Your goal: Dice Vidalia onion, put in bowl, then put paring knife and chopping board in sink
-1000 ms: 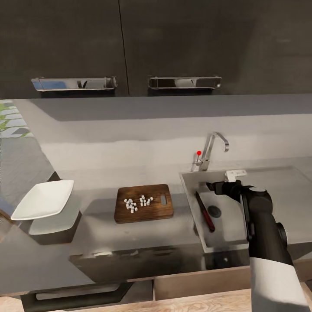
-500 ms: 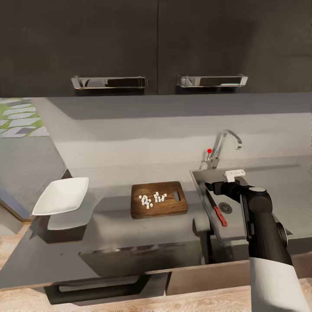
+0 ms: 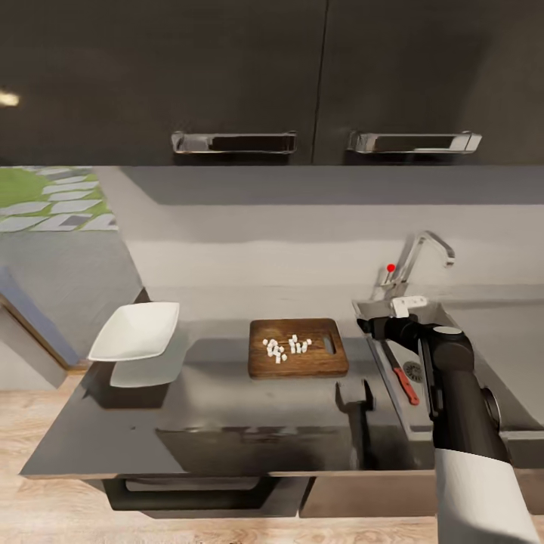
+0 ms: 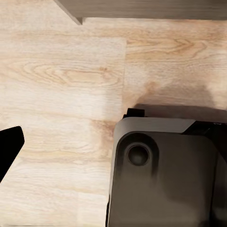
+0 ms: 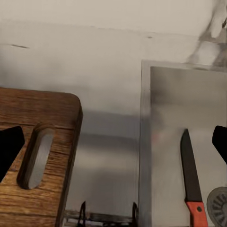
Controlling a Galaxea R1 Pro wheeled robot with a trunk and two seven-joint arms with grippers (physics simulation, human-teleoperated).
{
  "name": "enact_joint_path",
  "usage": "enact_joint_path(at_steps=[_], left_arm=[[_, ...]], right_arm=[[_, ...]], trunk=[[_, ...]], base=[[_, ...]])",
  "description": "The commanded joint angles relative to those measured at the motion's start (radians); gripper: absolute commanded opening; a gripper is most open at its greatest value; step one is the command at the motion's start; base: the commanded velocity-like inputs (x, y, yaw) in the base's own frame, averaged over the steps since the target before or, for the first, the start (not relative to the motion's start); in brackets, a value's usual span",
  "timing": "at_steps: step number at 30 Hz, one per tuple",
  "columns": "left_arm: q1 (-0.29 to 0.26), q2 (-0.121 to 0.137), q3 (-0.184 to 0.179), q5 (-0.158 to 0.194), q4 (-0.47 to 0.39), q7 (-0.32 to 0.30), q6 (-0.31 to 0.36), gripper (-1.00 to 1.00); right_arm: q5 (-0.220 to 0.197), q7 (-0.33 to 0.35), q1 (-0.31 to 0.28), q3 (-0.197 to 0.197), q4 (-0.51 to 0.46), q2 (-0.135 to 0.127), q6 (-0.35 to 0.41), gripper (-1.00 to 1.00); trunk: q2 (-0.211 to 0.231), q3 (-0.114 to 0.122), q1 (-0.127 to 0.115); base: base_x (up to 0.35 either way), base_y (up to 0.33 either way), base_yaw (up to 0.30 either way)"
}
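The head camera has swung left; nothing on the countertop (image 3: pixel 227 400) moved. Diced onion (image 3: pixel 287 347) sits on the chopping board (image 3: pixel 298 348), the bowl (image 3: pixel 136 331) well left. The right gripper (image 5: pixel 113 142), fingers wide, hovers over the counter between the board and the paring knife (image 5: pixel 191 177) in the sink (image 3: pixel 400 393). The left gripper's (image 4: pixel 9 149) spread is unclear, above floor (image 4: pixel 61 75).

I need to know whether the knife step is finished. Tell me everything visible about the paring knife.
The paring knife lies flat on the floor of the sink, beside the round drain, free of both grippers. It has a slim dark pointed blade and a red-orange handle showing a small rivet. Its tip points toward the tap and its handle toward the front rim.
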Motion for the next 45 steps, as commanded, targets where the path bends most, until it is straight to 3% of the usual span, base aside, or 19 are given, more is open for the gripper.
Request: enact_joint_path(at_steps=[1, 8, 45], left_arm=[[-0.002, 0.0, -0.009, 0.009, 0.005, 0.001, -0.007, 1.0], [-0.002, 0.0, -0.009, 0.009, 0.005, 0.001, -0.006, 1.0], [-0.002, -0.005, -0.009, 0.008, 0.003, -0.005, -0.012, 1.0]], right_arm=[[0.01, 0.01, -0.001, -0.002, -0.001, 0.0, 0.003, 1.0], [0.01, 0.012, -0.001, -0.004, -0.001, -0.003, 0.0, 1.0], [0.011, 0.011, -0.001, -0.001, 0.009, 0.002, 0.0, 1.0]], trunk=[[-0.002, -0.002, 0.001], [-0.002, -0.002, 0.001], [-0.002, -0.002, 0.001]], base=[[0.0, 0.0, 0.277], [0.0, 0.0, 0.168], [0.0, 0.009, 0.001]])
